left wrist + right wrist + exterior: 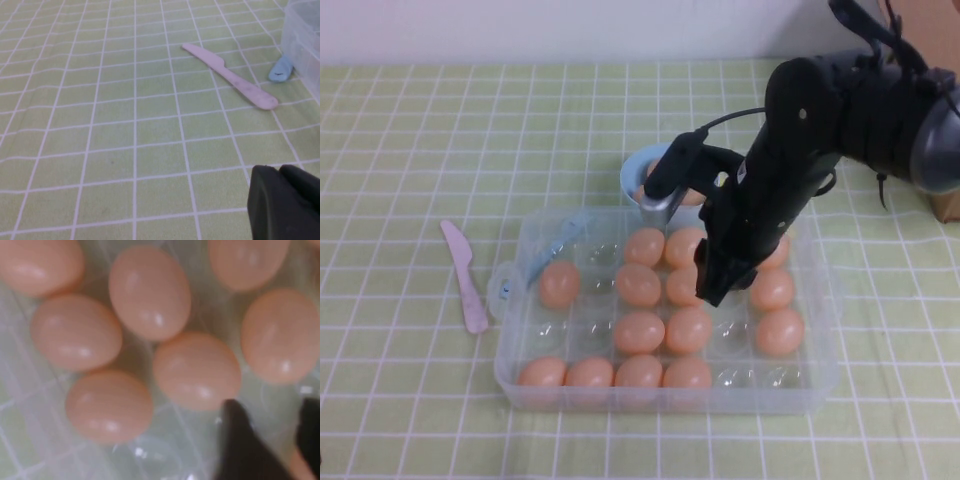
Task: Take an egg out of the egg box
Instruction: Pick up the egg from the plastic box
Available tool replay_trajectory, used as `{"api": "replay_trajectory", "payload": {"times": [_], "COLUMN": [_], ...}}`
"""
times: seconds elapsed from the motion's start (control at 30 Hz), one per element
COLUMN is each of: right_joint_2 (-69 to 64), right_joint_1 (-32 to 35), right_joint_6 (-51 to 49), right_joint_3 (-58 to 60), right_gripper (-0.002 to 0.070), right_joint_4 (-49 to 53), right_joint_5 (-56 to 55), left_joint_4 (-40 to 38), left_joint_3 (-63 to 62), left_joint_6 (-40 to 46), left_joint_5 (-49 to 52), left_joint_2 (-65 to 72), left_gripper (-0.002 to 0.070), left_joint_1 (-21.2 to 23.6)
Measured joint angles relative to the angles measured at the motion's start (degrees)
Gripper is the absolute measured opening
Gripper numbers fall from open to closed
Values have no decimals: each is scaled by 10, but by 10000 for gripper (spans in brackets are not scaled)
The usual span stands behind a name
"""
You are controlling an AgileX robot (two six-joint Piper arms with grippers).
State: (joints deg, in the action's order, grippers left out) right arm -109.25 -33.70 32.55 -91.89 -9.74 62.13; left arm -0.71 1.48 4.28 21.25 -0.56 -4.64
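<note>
Hovering over the middle of the egg box (815, 385), the right gripper (712, 290) pointed down into the grid of cups, its tips just beside one egg (680, 287) in the second row from the far side. In the right wrist view the two dark fingers (240, 440) stood apart with a clear gap between them and pinched nothing. A sliver of peach colour showed low in that gap, but contact could not be determined.

Item count, high view:
- Eggs in the box: fourteen visible, all peach-brown and unmarked. Three sat in the far row, four in the second, three in the third and four in the near row. The arm hid part of the box, so more may have been covered.
- Empty clear cups: several, mainly on the box's left side and near right corner.
- Pale blue utensil (555, 250): one, partly under the box's left edge.
- Light-blue bowl (632, 172): one, just beyond the box, with a peach shape inside partly hidden by the arm.
- Pink plastic knife (465, 275): one, flat on the green checked tablecloth (420, 150), left of the box.

The left gripper (285, 205) showed only as a dark edge in its wrist view, low over the cloth and well apart from the knife. Its state could not be told
</note>
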Motion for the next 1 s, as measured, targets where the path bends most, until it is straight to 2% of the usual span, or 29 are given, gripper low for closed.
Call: {"api": "replay_trajectory", "payload": {"times": [0.1, 0.17, 0.2, 0.27, 0.43, 0.53, 0.63, 0.77, 0.87, 1.0], "right_joint_2": [-14, -24, -27, -35, -64, -76, -83, -92, -100, -108], "right_joint_1": [-8, -10, -10, -11, -11, -11, -11, -11, -11, -11], "right_joint_6": [3, -9, -15, -21, -26, -36, -48, -54, -60, -67], "right_joint_3": [-11, -15, -15, -19, -27, -27, -28, -32, -32, -33], "right_gripper": [396, 480, 498, 496, 424, 415, 425, 472, 474, 387], "right_joint_4": [-4, -5, -5, -5, 1, 10, 18, 22, 26, 29], "right_joint_5": [-32, -59, -74, -93, -99, -98, -97, -93, -94, -94], "left_joint_4": [0, 0, 0, 0, 0, 0, 0, 0, 0, 0], "left_joint_3": [0, 0, 0, 0, 0, 0, 0, 0, 0, 0], "left_joint_6": [0, 0, 0, 0, 0, 0, 0, 0, 0, 0], "left_joint_5": [0, 0, 0, 0, 0, 0, 0, 0, 0, 0], "left_joint_2": [0, 0, 0, 0, 0, 0, 0, 0, 0, 0], "left_gripper": [-4, -4, -4, -4, -4, -4, -4, -4, -5, -4], "left_joint_1": [0, 0, 0, 0, 0, 0, 0, 0, 0, 0]}}
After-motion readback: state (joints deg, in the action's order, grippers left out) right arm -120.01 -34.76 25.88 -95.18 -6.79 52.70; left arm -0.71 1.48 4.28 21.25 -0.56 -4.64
